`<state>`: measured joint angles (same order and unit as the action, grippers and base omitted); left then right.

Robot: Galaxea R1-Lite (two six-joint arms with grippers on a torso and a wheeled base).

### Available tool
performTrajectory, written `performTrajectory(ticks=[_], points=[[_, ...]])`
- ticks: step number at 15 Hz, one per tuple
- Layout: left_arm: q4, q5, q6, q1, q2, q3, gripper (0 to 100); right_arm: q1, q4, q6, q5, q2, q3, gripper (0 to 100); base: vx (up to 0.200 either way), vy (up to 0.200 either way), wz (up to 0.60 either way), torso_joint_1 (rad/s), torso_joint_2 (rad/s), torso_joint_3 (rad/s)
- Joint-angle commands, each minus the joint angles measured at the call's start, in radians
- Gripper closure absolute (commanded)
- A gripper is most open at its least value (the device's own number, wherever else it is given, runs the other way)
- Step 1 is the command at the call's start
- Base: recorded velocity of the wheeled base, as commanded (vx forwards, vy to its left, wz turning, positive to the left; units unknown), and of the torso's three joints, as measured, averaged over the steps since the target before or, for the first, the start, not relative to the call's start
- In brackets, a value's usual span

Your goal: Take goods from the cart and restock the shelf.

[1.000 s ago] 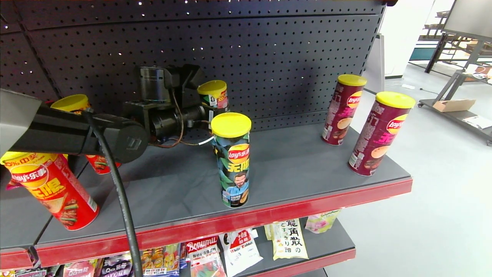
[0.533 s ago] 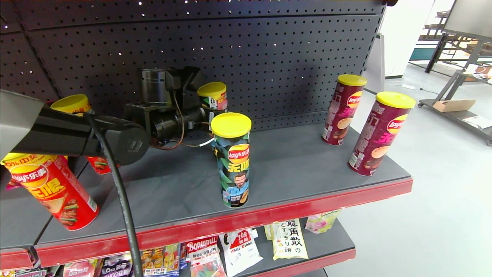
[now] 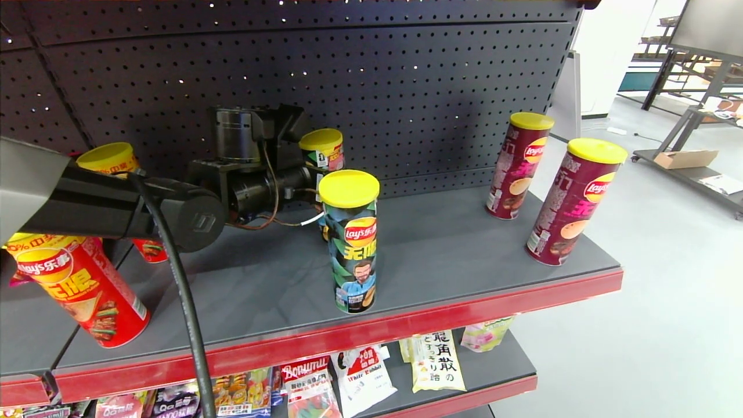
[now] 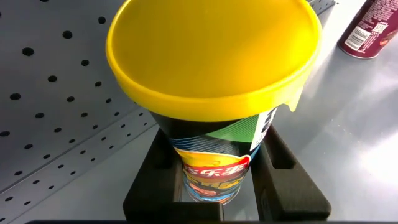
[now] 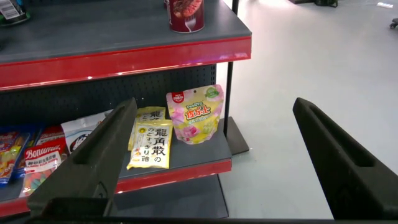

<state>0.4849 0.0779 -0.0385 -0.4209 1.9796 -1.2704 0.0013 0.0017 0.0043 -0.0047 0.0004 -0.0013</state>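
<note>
Placement looks like the step in hand. The left claw (image 3: 310,174) pinches a can (image 3: 323,150) around its body, upright, near the pegboard (image 3: 435,87) at the back of the shelf (image 3: 453,244) and just behind the front can (image 3: 350,244). I cannot tell whether its base touches the shelf, because the front can hides it.

To do this well, lower the can straight down and hold it upright until the base sits flat. Then spread the fingers only enough to free it. Draw the arm back along its own line, since a sideways sweep could clip the front can standing close by. The closer maroon can (image 3: 519,168), 1 of 2, stands well apart to the right and should pose no risk.

The right claw (image 5: 214,106) hangs spread, holding nothing, low beside the lower shelf (image 5: 186,174) and its snack bags (image 5: 194,115).
</note>
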Motion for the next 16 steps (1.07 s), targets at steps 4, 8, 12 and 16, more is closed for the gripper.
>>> performTrajectory(ticks=[4, 8, 12, 16], points=[[-0.008, 0.003, 0.002, -0.001, -0.001, -0.001, 100, 0.000, 0.000, 0.000, 0.000, 0.000, 0.000, 0, 0.000, 0.000, 0.00, 0.000, 0.00, 0.000], [-0.032, 0.003, 0.003, -0.001, -0.007, -0.004, 100, 0.000, 0.000, 0.000, 0.000, 0.000, 0.001, 0, 0.000, 0.000, 0.00, 0.000, 0.00, 0.000], [-0.032, 0.003, 0.003, -0.003, -0.007, 0.000, 100, -0.001, 0.000, 0.000, 0.000, 0.000, 0.000, 0, 0.000, 0.000, 0.00, 0.000, 0.00, 0.000], [-0.034, 0.003, 0.003, -0.004, -0.013, 0.002, 0, -0.001, 0.000, 0.000, 0.000, 0.000, 0.000, 0, 0.000, 0.000, 0.00, 0.000, 0.00, 0.000]])
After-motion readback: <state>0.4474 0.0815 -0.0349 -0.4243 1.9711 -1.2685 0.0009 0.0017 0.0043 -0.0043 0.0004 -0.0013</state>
